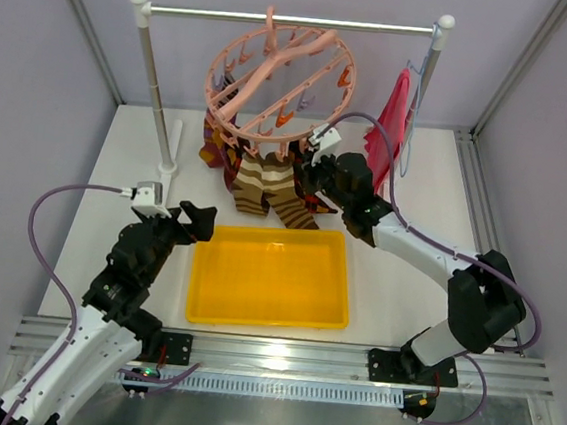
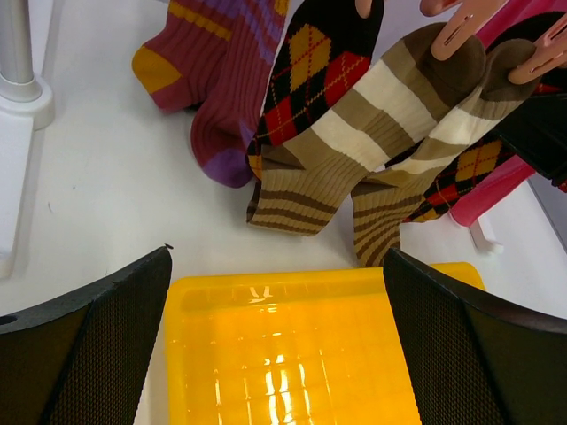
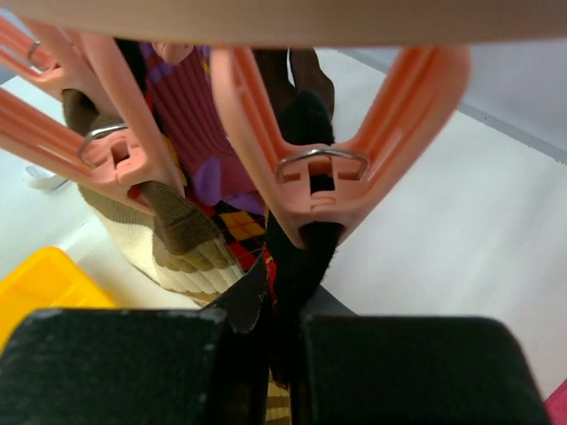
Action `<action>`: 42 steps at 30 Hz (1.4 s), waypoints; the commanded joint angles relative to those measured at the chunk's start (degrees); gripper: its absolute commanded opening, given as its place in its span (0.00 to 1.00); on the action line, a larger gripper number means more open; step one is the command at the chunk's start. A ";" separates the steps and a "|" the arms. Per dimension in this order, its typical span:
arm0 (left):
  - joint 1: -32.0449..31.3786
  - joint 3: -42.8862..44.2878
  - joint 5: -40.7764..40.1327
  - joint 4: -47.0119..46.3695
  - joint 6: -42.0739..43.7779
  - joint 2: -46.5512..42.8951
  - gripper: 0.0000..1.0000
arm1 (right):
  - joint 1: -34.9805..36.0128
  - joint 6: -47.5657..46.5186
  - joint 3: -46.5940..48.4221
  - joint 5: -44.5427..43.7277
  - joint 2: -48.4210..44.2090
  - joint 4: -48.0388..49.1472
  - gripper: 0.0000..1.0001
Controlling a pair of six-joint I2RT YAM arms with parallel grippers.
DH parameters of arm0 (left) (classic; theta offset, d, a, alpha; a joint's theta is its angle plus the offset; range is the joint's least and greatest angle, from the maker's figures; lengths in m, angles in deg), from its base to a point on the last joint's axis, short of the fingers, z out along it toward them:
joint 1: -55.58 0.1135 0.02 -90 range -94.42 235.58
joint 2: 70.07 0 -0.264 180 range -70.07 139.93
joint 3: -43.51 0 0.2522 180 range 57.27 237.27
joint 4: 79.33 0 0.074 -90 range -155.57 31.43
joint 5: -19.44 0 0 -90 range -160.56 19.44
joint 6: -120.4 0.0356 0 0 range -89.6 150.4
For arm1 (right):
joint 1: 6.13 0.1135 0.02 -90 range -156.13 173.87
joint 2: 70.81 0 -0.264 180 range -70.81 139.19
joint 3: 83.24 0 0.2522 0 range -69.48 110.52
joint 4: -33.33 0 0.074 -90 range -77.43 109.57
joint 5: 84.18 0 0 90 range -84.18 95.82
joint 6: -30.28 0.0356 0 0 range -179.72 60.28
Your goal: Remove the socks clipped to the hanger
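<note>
Dark sock [image 3: 306, 257] pinched in right hand [image 3: 282, 328], toe hidden, hanger [image 3: 399, 133] cropped.

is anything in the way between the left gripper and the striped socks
Nothing visible. The left gripper hangs open over the yellow tray's far edge, and only bare table lies between it and the striped socks. The right gripper, shut on the dark argyle sock beside them, is off to their right.

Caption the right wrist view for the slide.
Right gripper, jaws closed on a dark sock just below its salmon clip peg; striped sock and yellow tray at left.
</note>
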 commanded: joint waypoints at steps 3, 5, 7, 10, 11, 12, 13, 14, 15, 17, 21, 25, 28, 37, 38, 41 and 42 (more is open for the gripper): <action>-1.79 -0.22 -0.18 -3.20 1.90 -0.37 0.99 | 4.10 1.34 3.36 -4.91 -4.94 -2.91 0.05; -2.66 -0.48 -0.80 -3.55 2.16 -0.81 1.00 | 5.33 2.83 3.88 -7.54 -5.74 -4.14 0.05; -3.28 -0.75 -0.80 -4.34 2.34 -1.25 1.00 | 6.22 3.63 4.32 -8.15 -6.00 -5.46 0.05; -5.39 -1.36 -1.41 -6.45 2.78 -1.52 1.00 | 8.59 4.16 6.07 -10.44 -6.44 -7.56 0.05; -5.92 -1.45 -1.68 -6.97 2.87 -1.43 1.00 | 9.20 4.25 6.43 -11.92 -6.53 -8.01 0.05; -6.36 -1.54 -1.94 -7.33 2.96 -1.34 1.00 | 10.16 4.43 6.78 -12.72 -6.53 -8.53 0.05; -6.88 -1.63 -2.12 -7.42 3.04 -0.91 1.00 | 10.70 4.60 7.48 -13.25 -6.53 -9.67 0.05; -7.93 -1.63 -2.56 -9.07 3.04 -0.73 1.00 | 11.05 4.78 7.75 -13.78 -6.53 -10.20 0.05; -8.38 -1.63 -2.65 -9.52 3.04 -0.29 1.00 | 11.40 5.39 7.92 -14.57 -6.62 -10.64 0.05; -10.14 -1.54 -3.43 -11.72 3.39 1.46 1.00 | 12.54 6.01 8.45 -16.06 -6.79 -11.96 0.05; -13.82 -0.58 -5.89 -16.11 4.97 7.44 1.00 | 13.86 7.41 8.72 -18.44 -7.41 -13.63 0.05; -18.48 0.22 -9.23 -20.50 5.77 12.89 1.00 | 14.66 9.69 9.24 -18.62 -7.93 -14.77 0.05; -20.59 0.39 -9.94 -23.41 5.77 15.70 1.00 | 15.80 10.93 9.42 -18.97 -8.81 -15.13 0.05; -26.57 1.09 -10.82 -31.40 5.33 20.88 0.99 | 18.70 13.30 10.92 -20.72 -8.55 -17.15 0.05; -27.01 1.45 -10.82 -32.02 5.24 21.50 1.00 | 18.87 13.65 10.74 -20.81 -8.81 -17.06 0.05; -28.68 2.06 -11.43 -35.18 5.15 25.02 1.00 | 19.31 14.44 10.48 -20.99 -9.16 -17.06 0.05; -29.47 2.24 -12.39 -35.80 5.15 25.72 1.00 | 19.40 14.71 10.30 -20.90 -9.34 -17.06 0.05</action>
